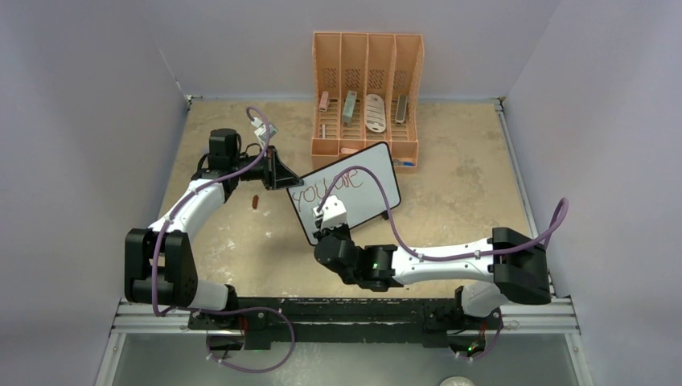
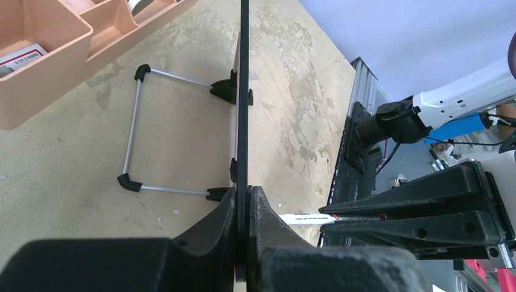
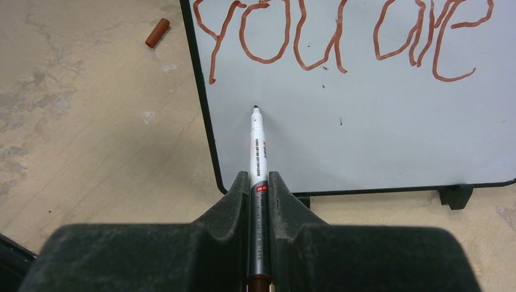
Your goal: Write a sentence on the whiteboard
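The whiteboard (image 1: 362, 201) leans on its wire stand in the middle of the table, turned at an angle. Red-brown letters of the sentence (image 3: 341, 36) read "you are" along its top line. My left gripper (image 2: 248, 191) is shut on the whiteboard's black left edge (image 2: 244, 91), seen edge-on in the left wrist view. My right gripper (image 3: 259, 179) is shut on a marker (image 3: 258, 146). The marker's tip is at the bare white surface just under "you", near the left frame; I cannot tell whether it touches.
An orange organizer (image 1: 366, 88) with several items in its slots stands right behind the board. The marker's red-brown cap (image 1: 254, 201) lies on the table left of the board. The wire stand (image 2: 131, 134) sticks out behind the board. Walls close in the table on three sides.
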Robot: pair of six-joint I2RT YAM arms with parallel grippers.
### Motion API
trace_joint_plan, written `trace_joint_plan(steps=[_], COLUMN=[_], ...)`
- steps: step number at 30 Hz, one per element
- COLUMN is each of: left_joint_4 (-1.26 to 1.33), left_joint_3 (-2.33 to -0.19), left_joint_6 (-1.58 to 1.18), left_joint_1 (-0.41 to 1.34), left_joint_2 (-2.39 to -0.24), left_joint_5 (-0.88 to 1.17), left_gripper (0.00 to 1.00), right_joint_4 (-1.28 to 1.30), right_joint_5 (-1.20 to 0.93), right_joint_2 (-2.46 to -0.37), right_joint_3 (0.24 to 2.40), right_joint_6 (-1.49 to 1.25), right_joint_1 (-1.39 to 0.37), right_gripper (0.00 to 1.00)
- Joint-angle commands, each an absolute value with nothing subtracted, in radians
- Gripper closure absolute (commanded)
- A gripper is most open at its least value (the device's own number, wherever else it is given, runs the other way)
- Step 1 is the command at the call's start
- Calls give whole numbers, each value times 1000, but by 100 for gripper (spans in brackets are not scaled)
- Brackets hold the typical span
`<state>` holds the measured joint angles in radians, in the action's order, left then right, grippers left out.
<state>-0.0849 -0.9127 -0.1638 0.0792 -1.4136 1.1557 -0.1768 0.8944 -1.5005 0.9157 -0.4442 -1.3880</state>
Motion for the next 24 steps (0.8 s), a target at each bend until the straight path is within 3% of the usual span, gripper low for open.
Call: trace_joint_plan(steps=[1,24], left_joint_4=[-77,-77], left_joint_3=[-941,-941], left_joint_6=[-146,-144], left_joint_1=[89,89], left_joint_2=[-1393,-1389], left_joint_5=[1162,1161], left_gripper=[100,100], right_joint_4=[-183,-206], right_joint_5=[904,895], right_joint_2=[-1501,-1541], right_joint_3=[960,1006], right_joint_6=[-447,-396], right_joint_1=[-1395,-1395], right_gripper=[100,100])
